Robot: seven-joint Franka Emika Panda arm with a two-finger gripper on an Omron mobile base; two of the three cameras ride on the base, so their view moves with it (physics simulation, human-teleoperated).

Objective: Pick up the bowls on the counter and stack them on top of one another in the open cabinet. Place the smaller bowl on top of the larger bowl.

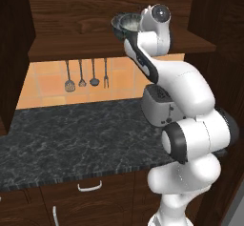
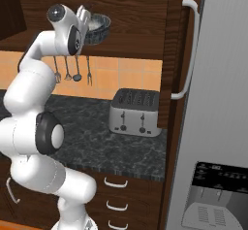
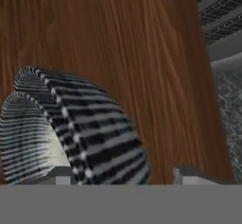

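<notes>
Arm is stretched up to the open cabinet point(image 1: 71, 29), wrist at shelf height. Gripper point(image 2: 88, 21) is open around the rim of a ribbed dark grey-blue bowl point(image 2: 97, 28), over the plank shelf. Left base view has that bowl point(image 1: 125, 25) just left of the wrist, tilted, pale inside facing out toward the camera side. Right base view has it on the right of the wrist, rim up and leaning a bit.

Hand view: ribbed bowl wall point(image 3: 90, 133) fills the lower left, pale speckled inside just visible at the far left, one finger tip point(image 3: 59, 176) against it and the other finger tip point(image 3: 189, 176) off to the right over bare wood. So the fingers are wide apart around the rim (one inside, one outside as far as I can tell). Two rim edges show in the hand view; can't tell if that is one bowl or two nested, and can't tell which of the two bowls it is. Whether its base touches the shelf is also unclear.

Counter point(image 1: 71, 139) below: black marble look with white veins, silver toaster point(image 2: 134, 111) on it near the fridge side. Utensils point(image 1: 86, 77) hang on the orange tile wall under the cabinet. Drawers with white handles point(image 2: 116, 183) under the counter
</notes>
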